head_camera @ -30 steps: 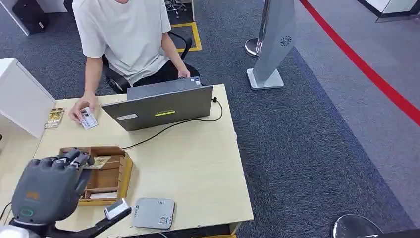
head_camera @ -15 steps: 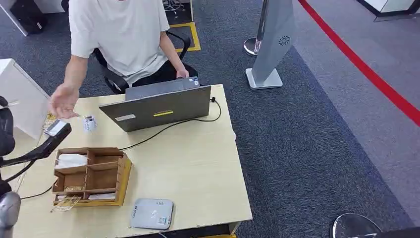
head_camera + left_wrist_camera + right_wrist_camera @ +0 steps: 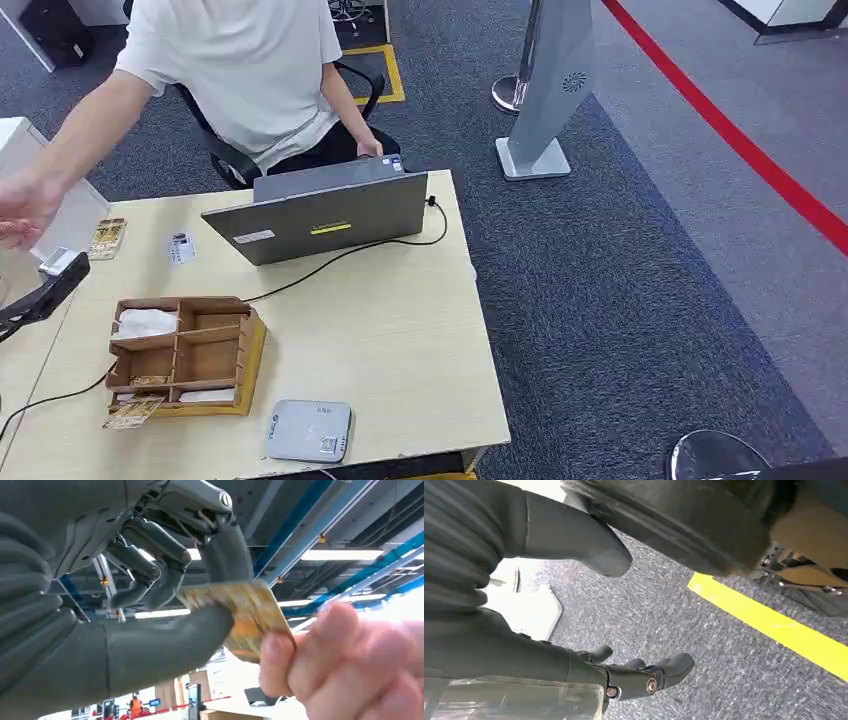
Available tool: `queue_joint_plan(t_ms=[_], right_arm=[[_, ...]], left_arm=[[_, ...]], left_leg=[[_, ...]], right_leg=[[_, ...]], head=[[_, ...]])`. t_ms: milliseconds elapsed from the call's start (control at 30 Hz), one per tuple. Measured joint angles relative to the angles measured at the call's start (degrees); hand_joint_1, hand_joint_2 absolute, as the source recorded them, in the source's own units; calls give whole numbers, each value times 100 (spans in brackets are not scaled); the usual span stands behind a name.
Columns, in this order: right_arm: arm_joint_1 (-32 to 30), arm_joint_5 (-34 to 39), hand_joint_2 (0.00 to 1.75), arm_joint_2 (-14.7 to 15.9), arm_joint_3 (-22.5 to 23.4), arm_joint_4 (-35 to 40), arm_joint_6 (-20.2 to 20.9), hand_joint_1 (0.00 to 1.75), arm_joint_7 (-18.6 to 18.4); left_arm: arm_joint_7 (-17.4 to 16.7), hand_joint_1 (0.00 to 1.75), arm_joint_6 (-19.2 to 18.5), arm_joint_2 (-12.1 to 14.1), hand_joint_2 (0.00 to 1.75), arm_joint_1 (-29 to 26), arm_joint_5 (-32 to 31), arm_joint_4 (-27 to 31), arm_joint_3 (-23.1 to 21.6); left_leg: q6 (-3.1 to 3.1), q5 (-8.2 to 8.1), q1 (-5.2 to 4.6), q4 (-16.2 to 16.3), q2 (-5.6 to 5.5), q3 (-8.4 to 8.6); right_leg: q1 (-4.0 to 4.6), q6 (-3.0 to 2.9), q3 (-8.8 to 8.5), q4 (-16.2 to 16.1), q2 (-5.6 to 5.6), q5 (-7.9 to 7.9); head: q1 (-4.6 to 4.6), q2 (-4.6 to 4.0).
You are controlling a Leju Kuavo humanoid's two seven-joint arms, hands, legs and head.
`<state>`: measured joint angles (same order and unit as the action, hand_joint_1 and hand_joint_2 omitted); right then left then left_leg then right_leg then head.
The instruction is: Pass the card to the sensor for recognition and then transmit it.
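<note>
Now my left hand (image 3: 150, 595) pinches the card (image 3: 240, 617) while the person's hand (image 3: 345, 670) grips its far end; a late release risks a tug. Right hand (image 3: 639, 675) hangs empty, fingers loosely spread.

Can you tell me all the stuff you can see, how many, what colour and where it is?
laptop: 1, grey, far side of the table, open toward the person
wooden organiser: 1, brown, near left part of the table
card reader: 1, grey, at the table's near edge
loose cards: 3; white one and gold one at the far left, gold one by the organiser
held card: 1, gold
floor stand: 1, grey, on the carpet
person's hand: 1, grasping the held card
left hand: 1, grey, pinching the held card
right hand: 1, dark, over the carpet, holding nothing
</note>
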<state>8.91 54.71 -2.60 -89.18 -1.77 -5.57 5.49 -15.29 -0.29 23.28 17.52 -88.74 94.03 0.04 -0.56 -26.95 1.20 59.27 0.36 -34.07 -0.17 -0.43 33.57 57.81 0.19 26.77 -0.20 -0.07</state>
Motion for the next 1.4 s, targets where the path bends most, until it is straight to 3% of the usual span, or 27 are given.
queue_joint_plan(t_ms=[333,467,633,733,800,933,967,1000,1033,1067,1100,1133,1200,1300,1400], right_arm=[[1,0,175,0,0,0,7,0,20],[-25,123,175,-2,0,0,-57,0,4],[-69,199,175,-4,0,0,-103,0,0],[-100,409,175,-28,11,2,-197,0,-85],[-150,550,175,-57,26,2,-271,0,-133],[-248,789,175,-103,94,0,-407,0,-179],[-263,851,175,-112,118,0,-424,0,-181],[-274,913,175,-116,129,0,-441,0,-192],[-291,955,175,-118,129,0,-465,0,-203],[-298,992,175,-125,129,0,-485,0,-234],[-309,1029,175,-131,129,0,-500,0,-251],[-312,1056,175,-131,129,0,-500,0,-273],[-315,1084,175,-136,129,0,-496,0,-280],[-326,1093,175,-142,123,0,-483,0,-251],[-329,1086,175,-142,105,0,-479,0,-221]], left_arm=[[523,0,302,-225,175,45,0,-101,138],[1074,0,184,-503,175,-465,-2,617,138],[1219,0,53,-745,175,-967,0,1448,136],[1557,0,85,-872,175,-1584,11,2196,133],[1583,0,227,-905,175,-2323,15,2841,127],[1474,0,967,-1004,175,-3931,179,3924,245],[1599,0,1054,-1175,175,-4300,335,4127,388],[1971,0,989,-1475,175,-4594,726,4333,665],[2519,0,763,-1794,175,-4730,1227,4488,1005],[3102,0,355,-2279,175,-4740,1882,4621,1484],[3461,0,-160,-2607,175,-4640,2600,4699,2050],[3520,0,-570,-2921,175,-4506,3237,4712,2665],[3263,0,-657,-3321,175,-4207,4198,4626,3849],[2784,0,-163,-3752,175,-3680,5194,4110,5004],[2356,0,436,-3993,175,-3292,6083,3472,5756]], left_leg=[[0,0,0,0,-1,0],[-1,-4,0,0,2,0],[-2,-11,-1,0,-1,-6],[-7,-25,-1,-2,18,1],[-12,-40,-1,-2,50,10],[-3,-64,-1,-2,55,17],[-6,-66,-1,-2,51,18],[1,-74,-1,-2,48,19],[5,-76,-1,-2,35,15],[5,-76,-1,-1,22,19],[7,-74,-2,-1,6,19],[8,-73,-1,-1,0,23],[8,-75,-1,-2,2,28],[4,-71,1,-3,0,38],[-6,-64,1,-3,-1,39]], right_leg=[[0,0,0,0,0,0],[-1,0,0,-1,2,1],[-1,4,0,-3,-3,5],[-2,2,-2,-3,17,6],[-2,-3,0,-3,46,12],[-1,-1,-8,-3,46,40],[-2,0,-10,-3,43,49],[-2,11,-12,-3,37,57],[-2,13,-17,-3,26,60],[-2,14,-21,-5,11,62],[-2,15,-25,-5,1,65],[-2,17,-30,-6,-2,69],[-3,14,-35,-6,-1,66],[-1,12,-44,-3,-3,67],[-1,11,-45,0,-5,66]], head=[[-2,0],[2,0],[4,0],[4,0],[2,0],[0,0],[0,0],[-4,0],[-2,0],[-2,0],[6,0],[24,0],[20,0],[20,0],[9,0]])
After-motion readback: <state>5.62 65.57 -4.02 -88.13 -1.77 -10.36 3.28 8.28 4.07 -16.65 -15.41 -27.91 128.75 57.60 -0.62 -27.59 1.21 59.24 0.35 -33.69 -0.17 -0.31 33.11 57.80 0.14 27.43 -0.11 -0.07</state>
